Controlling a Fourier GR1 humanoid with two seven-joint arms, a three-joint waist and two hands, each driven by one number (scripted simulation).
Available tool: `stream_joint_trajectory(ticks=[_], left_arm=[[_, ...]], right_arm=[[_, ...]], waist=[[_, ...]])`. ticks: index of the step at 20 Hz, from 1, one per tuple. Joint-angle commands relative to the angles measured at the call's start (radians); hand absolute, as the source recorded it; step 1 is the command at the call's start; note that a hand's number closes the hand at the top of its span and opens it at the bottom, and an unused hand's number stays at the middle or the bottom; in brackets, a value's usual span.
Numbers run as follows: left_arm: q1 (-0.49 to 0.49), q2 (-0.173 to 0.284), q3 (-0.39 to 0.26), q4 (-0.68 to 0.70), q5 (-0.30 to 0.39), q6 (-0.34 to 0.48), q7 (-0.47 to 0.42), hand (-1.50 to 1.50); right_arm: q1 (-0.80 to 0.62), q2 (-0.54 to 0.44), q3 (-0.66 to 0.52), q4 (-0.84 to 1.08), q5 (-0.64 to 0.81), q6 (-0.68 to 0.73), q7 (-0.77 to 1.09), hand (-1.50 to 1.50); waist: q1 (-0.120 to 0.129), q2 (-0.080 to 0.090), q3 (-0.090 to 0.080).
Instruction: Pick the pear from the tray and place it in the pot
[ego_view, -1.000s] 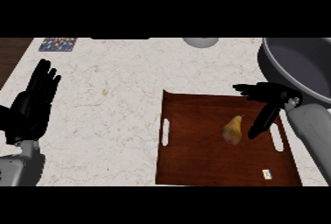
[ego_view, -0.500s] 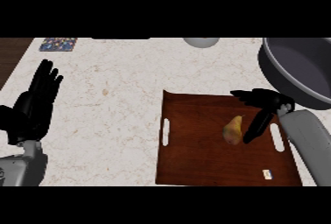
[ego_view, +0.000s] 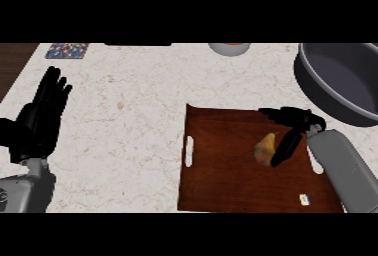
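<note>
A yellow-brown pear (ego_view: 264, 149) lies on the dark wooden tray (ego_view: 221, 175), right of its middle. My right hand (ego_view: 292, 131) is over the tray with its thumb reaching down along the pear's right side and its fingers stretched left above the fruit; the fingers are not curled round it. The big grey pot (ego_view: 341, 80) stands at the far right, just beyond the tray's upper right corner. At the left edge of the view my left hand (ego_view: 38, 120) rests open with its fingers up.
The tray has slot handles on its left (ego_view: 190, 151) and right sides and a small white tag (ego_view: 303, 199) near its lower right. A pale bowl (ego_view: 229, 48) sits at the counter's far edge and a patterned square (ego_view: 68, 50) at the far left.
My right hand has slid left and a little down across the tray, from the pot's rim to the pear's right side. Pear, tray and left hand have stayed put.
</note>
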Motion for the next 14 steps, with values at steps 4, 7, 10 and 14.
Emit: stream_joint_trajectory(ticks=[4,7,10,14], left_arm=[[-0.025,0.032,0.054,0.012,0.034,-0.032,0.021,0.00],[0.004,-0.018,0.005,0.004,-0.001,-0.017,-0.007,0.00],[-0.011,-0.034,-0.014,0.009,-0.041,0.015,-0.007,0.00],[0.011,0.004,0.026,-0.048,0.010,-0.023,0.038,0.00]], right_arm=[[0.076,-0.003,0.058,-0.076,0.060,0.057,-0.100,1.50],[0.026,0.003,0.048,0.055,0.131,-0.002,-0.215,1.50],[0.049,0.002,0.053,0.066,0.152,-0.019,-0.267,1.50],[0.070,0.002,0.079,-0.050,0.175,-0.014,-0.291,1.50]], waist=[[-0.006,0.010,0.009],[0.004,0.013,0.009],[0.001,0.013,0.009],[-0.003,0.008,0.009]])
